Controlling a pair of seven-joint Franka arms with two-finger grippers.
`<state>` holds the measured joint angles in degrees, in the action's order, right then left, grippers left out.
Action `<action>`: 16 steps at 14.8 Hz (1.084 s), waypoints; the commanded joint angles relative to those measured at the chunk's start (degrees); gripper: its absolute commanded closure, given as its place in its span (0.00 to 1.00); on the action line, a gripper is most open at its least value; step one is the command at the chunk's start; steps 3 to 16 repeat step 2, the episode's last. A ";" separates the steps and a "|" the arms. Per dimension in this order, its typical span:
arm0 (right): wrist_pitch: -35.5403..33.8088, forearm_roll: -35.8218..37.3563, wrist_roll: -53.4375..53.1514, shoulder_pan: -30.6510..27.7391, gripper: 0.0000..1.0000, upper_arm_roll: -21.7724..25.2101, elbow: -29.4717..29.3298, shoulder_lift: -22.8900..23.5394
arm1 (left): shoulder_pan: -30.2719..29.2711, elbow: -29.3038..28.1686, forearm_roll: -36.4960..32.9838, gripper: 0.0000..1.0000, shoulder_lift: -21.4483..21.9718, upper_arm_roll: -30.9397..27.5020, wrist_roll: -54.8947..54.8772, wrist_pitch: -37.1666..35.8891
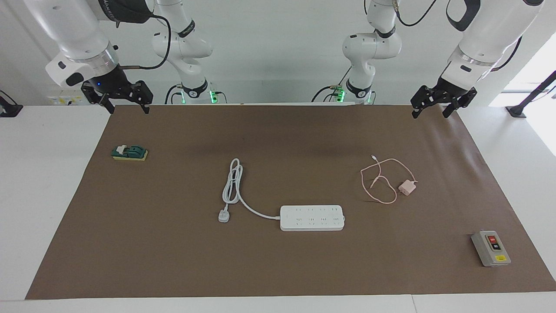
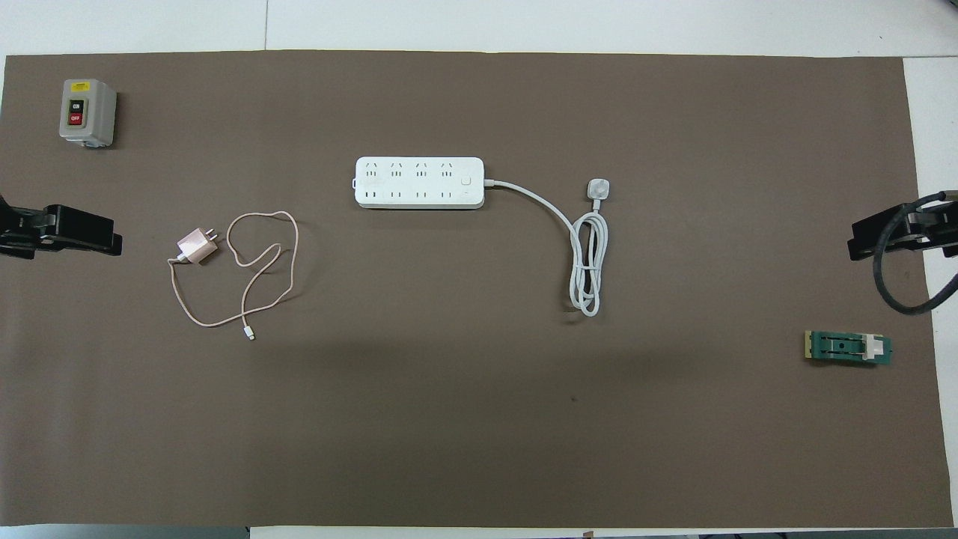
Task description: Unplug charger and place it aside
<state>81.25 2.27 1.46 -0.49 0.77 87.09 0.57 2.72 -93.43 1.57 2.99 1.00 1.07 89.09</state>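
**Charger unplugged, lying apart from the power strip; both grippers raised and empty**

We find both grippers raised over the two short ends of the brown mat [image 1: 173, 261]. The left gripper [image 1: 434, 112] hangs over the middle of the mat's edge at the left arm's end, fingers spread, holding nothing. The right gripper [image 1: 128, 104] hangs over the middle of the edge at the right arm's end, fingers likewise apart and empty.

Next, toward the right arm's end, we note a green knife switch [image 1: 130, 153] on a yellow base, flat on the mat.

Farther out, toward the left arm's end, lies the charger [image 1: 407, 188]: a pale pink cube on its side, prongs exposed. Its pink cable [image 2: 258, 281] runs in loose loops beside it. We see the charger well apart from the power strip [image 1: 312, 218].

The power strip lies farther from the robots, mid-table. Its white cord [image 1: 232, 184] is coiled, ending in a white plug [image 1: 223, 216].

Farthest, at the left arm's end, stands a grey switch box [image 1: 491, 248] with red and black buttons.
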 commanded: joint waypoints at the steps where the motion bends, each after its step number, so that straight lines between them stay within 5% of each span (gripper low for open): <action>1: 0.93 -0.33 1.09 -0.48 0.00 -0.16 1.33 -0.83 | 0.53 0.36 0.10 0.00 0.44 -0.47 -0.72 -1.20; 16: 0.93 -0.33 1.00 -0.48 0.00 -0.16 1.33 -0.83 | 0.53 0.27 0.10 0.00 0.44 -0.47 -0.72 -1.20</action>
